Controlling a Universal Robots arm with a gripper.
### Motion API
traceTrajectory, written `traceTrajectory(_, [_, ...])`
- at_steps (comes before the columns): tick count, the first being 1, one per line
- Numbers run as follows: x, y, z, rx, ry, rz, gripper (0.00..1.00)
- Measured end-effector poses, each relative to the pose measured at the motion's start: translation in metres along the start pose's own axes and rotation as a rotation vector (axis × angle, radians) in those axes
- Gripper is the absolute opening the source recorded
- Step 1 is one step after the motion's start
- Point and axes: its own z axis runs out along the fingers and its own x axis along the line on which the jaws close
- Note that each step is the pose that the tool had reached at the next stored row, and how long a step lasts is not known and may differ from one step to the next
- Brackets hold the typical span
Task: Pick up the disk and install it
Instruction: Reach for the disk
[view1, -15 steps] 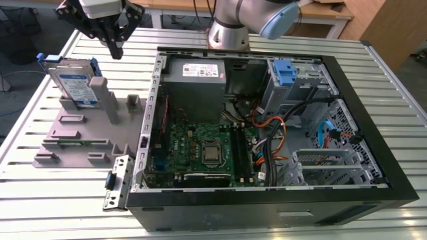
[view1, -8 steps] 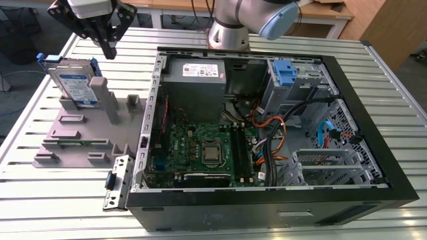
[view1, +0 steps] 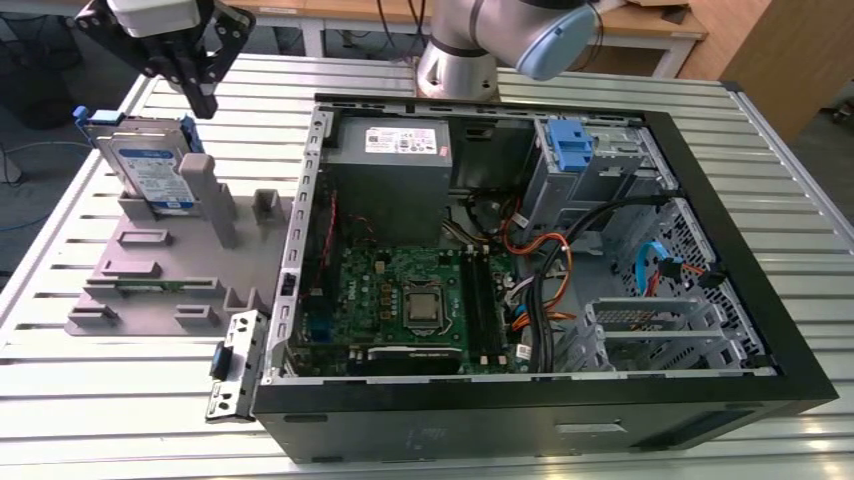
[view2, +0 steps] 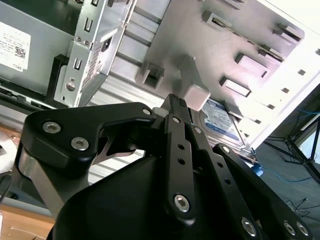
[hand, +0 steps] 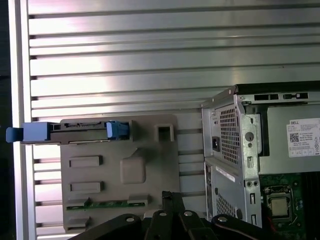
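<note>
**Black claw clenched on nothing, hung above the upright disk**

Black jointed links of the gripper (view2: 175, 100) are seen closest in both wrist views, with the two fingers drawn together at their tips (hand: 171, 196) and nothing held between them. In the exterior view the gripper (view1: 203, 100) is seen pointing downward at the exterior view's upper left, over the slatted aluminium table (view1: 80, 420).

The disk, a flat silver hard drive with a white-and-blue label and a blue plastic carrier frame (view1: 154, 165), is stood on edge in a slot of the grey plastic fixture plate (view1: 147, 270). It is leaned slightly against a grey upright post (view1: 214, 200) of that fixture. The gripper's tip is placed just above the disk's top edge, near the end toward the exterior view's right, and no contact is seen. In the second wrist view the labelled face of the disk (view2: 220, 120) is seen beyond the fingertips, apart from them, with a grey post of the fixture beside it. In the first wrist view the disk (hand: 80, 131) is shown edge-on along one side of the fixture (hand: 150, 165), its blue carrier ends protruding.

Beside the fixture, toward the exterior view's right, an open black tower computer case (view1: 534, 410) is laid on its side. A green motherboard (view1: 400, 290) and a grey metal power-supply box (view1: 387, 150) are exposed inside it.
</note>
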Motion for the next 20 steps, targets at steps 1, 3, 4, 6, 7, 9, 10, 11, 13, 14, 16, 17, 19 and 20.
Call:
traceTrajectory(1, [0.0018, -0.0001, 0.0001, -0.0001, 0.0000, 0.000, 0.11])
traceTrajectory(3, [0.0056, -0.0005, 0.0001, -0.0001, -0.0001, 0.000, 0.11])
traceTrajectory(4, [0.0074, -0.0006, 0.0001, -0.0001, -0.0001, 0.000, 0.11])
traceTrajectory(6, [0.0108, -0.0009, 0.0002, -0.0001, -0.0001, 0.000, 0.11])
traceTrajectory(7, [0.0125, -0.0010, 0.0002, -0.0001, 0.0000, 0.000, 0.11])
traceTrajectory(9, [0.0162, -0.0013, 0.0002, -0.0001, 0.0000, 0.000, 0.11])
traceTrajectory(10, [0.0180, -0.0014, 0.0003, -0.0001, -0.0001, 0.000, 0.11])
traceTrajectory(11, [0.0200, -0.0015, 0.0003, -0.0001, 0.0000, 0.000, 0.11])
traceTrajectory(13, [0.0239, -0.0019, 0.0004, -0.0001, 0.0000, 0.000, 0.11])
traceTrajectory(14, [0.0258, -0.0020, 0.0004, -0.0001, 0.0000, 0.000, 0.11])
traceTrajectory(16, [0.0297, -0.0023, 0.0006, -0.0001, -0.0001, 0.000, 0.11])
traceTrajectory(17, [0.0314, -0.0024, 0.0006, -0.0001, -0.0001, 0.000, 0.11])
traceTrajectory(19, [0.0347, -0.0027, 0.0007, 0.0000, 0.0000, 0.000, 0.11])
traceTrajectory(20, [0.0363, -0.0028, 0.0007, -0.0001, 0.0000, 0.000, 0.11])
